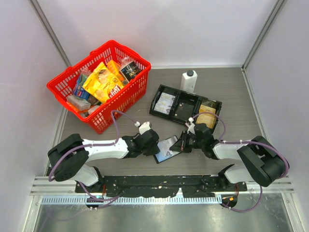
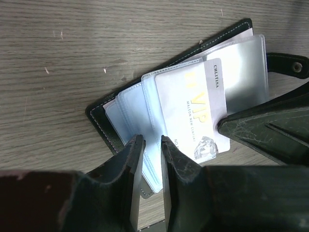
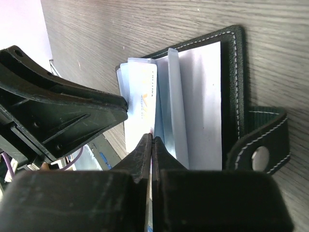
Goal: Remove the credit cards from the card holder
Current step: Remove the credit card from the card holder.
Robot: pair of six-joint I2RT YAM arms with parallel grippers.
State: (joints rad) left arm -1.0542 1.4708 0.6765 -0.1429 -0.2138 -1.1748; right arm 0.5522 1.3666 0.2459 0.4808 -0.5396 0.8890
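Observation:
The black card holder point(image 1: 167, 151) lies open on the table between both arms, its clear sleeves fanned out. My left gripper point(image 1: 154, 146) points down on its left leaf point(image 2: 99, 118). Its fingers point(image 2: 136, 150) stand a narrow gap apart with the pale blue sleeves showing between them point(image 2: 152, 143). My right gripper point(image 3: 152, 139) is shut on the edge of a grey credit card point(image 3: 143, 104) with gold VIP lettering point(image 2: 188, 108), which is partly out of its sleeve. The holder's cover point(image 3: 231, 72) and snap tab point(image 3: 260, 145) lie to the right of it.
Behind the holder is a long black tray point(image 1: 179, 116) with pale cards point(image 1: 166, 102) in its left compartment and golden ones point(image 1: 206, 116) in its right. A white bottle point(image 1: 188, 80) stands at its far edge. A red basket point(image 1: 116, 44) of packets sits at the back left.

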